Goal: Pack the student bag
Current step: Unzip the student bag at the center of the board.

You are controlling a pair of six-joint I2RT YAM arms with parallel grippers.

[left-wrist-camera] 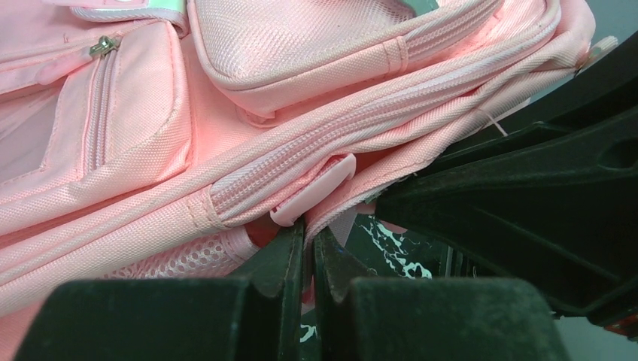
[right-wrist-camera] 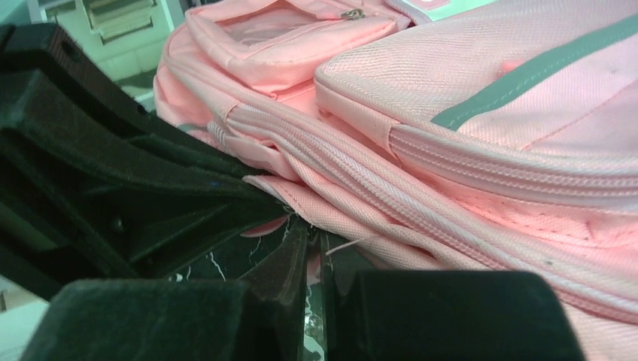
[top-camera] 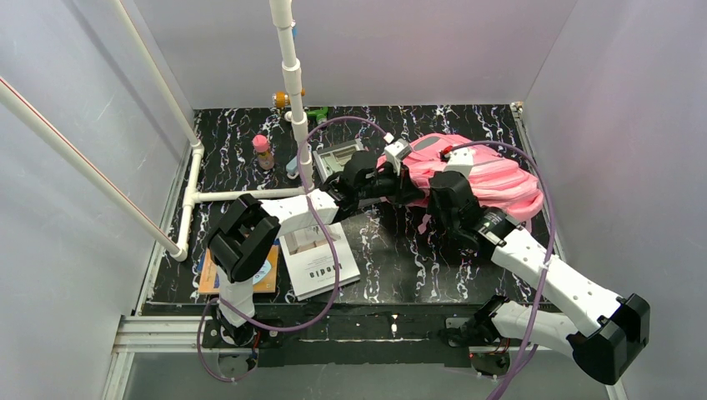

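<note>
My left gripper (left-wrist-camera: 308, 229) fills the foreground, clamped tight, tips right against the pink zip pull (left-wrist-camera: 314, 188); whether it's nipped, I can't tell. Right gripper (right-wrist-camera: 314, 235) is squeezed onto the lower seam of the student bag (top-camera: 492, 179), pink showing in the slit. Bag lies flat, far right on the marbled table (top-camera: 400, 250).

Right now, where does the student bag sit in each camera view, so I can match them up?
Top external: the student bag lies right of centre, toward the far edge of the table.
Left wrist: it fills the upper left and centre.
Right wrist: it fills the upper right.
Shared landmark: the black marbled tabletop, showing just under the bag's near edge.
</note>
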